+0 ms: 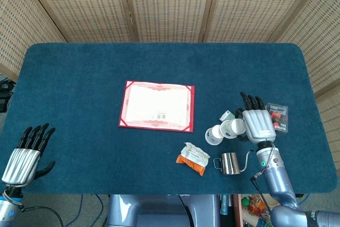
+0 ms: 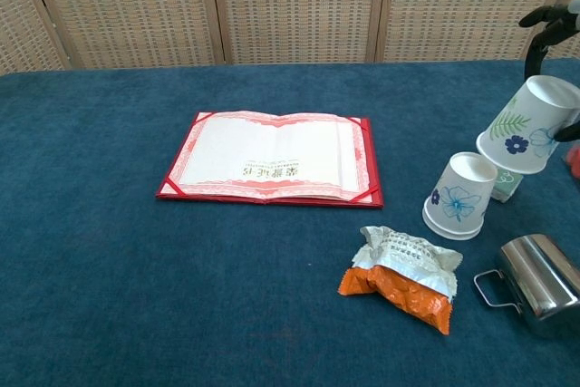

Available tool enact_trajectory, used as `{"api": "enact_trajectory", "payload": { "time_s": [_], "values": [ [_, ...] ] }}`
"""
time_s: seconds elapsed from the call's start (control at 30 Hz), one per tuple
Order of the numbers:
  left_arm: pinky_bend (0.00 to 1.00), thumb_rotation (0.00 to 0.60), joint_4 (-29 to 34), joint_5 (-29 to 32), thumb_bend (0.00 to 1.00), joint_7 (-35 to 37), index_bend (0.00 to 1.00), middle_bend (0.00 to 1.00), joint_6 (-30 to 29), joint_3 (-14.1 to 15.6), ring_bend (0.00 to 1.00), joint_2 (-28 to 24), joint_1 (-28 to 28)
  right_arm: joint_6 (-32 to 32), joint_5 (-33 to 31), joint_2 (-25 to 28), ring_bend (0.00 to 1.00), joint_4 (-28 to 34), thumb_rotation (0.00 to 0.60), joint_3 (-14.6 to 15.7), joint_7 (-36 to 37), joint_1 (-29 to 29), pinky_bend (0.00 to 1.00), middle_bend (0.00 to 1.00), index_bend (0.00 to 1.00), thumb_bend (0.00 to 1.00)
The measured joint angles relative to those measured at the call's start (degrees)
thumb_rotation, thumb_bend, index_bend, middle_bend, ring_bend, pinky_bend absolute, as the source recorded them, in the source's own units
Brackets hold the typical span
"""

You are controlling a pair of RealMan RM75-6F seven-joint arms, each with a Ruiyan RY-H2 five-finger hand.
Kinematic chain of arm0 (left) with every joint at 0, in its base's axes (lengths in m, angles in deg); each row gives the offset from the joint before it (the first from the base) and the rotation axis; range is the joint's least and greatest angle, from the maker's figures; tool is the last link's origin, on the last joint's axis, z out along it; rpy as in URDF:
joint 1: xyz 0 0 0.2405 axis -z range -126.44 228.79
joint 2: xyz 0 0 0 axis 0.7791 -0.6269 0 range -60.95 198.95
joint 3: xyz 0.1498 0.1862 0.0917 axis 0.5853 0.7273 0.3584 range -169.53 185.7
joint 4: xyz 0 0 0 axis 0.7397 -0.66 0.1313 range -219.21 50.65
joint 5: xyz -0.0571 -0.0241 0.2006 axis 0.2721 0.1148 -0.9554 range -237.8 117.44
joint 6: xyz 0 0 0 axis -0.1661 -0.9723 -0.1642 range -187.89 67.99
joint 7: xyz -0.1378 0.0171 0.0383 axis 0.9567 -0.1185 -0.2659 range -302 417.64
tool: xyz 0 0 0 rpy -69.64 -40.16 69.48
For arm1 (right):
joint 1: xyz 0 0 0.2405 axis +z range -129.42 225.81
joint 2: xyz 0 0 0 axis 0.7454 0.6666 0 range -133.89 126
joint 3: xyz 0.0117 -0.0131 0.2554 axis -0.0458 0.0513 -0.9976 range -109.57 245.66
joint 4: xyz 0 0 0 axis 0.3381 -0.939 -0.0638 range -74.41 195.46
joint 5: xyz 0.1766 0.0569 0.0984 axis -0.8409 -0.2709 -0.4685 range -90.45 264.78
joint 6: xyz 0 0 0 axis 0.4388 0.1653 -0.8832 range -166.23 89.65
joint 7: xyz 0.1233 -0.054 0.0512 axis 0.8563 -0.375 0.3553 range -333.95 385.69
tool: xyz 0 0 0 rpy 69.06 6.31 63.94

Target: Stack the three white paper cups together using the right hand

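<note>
Steel cup (image 2: pixel 541 283): nearest, beside the snack packet (image 2: pixel 403 276).
Standing cup (image 2: pixel 458 195): upside down on the desk (image 1: pixel 79 78).
Held cup (image 2: pixel 530 124): tilted, lifted, clamped in the right hand (image 1: pixel 258 122) fingers (chest view shows only fingertips).
Left hand (image 1: pixel 26 152): head view only, fingers apart, holding nothing.
Red folder (image 2: pixel 272 169): open, farther back.
</note>
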Motion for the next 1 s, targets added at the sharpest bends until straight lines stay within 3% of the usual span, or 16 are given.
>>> {"api": "enact_trajectory", "payload": {
  "time_s": [0.87,1.0],
  "values": [
    [0.00,0.600,0.13,-0.73,0.26,-0.01,0.00,0.00,-0.06,0.28,0.00,0.10,-0.02,0.93,-0.17,-6.31,0.00,-3.16,0.600,0.48,-1.78,1.97,0.00,0.04,0.48,0.11],
    [0.00,0.600,0.25,-0.93,0.26,-0.22,0.00,0.00,-0.05,0.38,0.00,0.14,-0.02,1.76,-0.76,-7.59,0.00,-5.27,0.600,0.52,-1.79,2.40,0.00,0.00,0.33,0.11]
  ]
}}
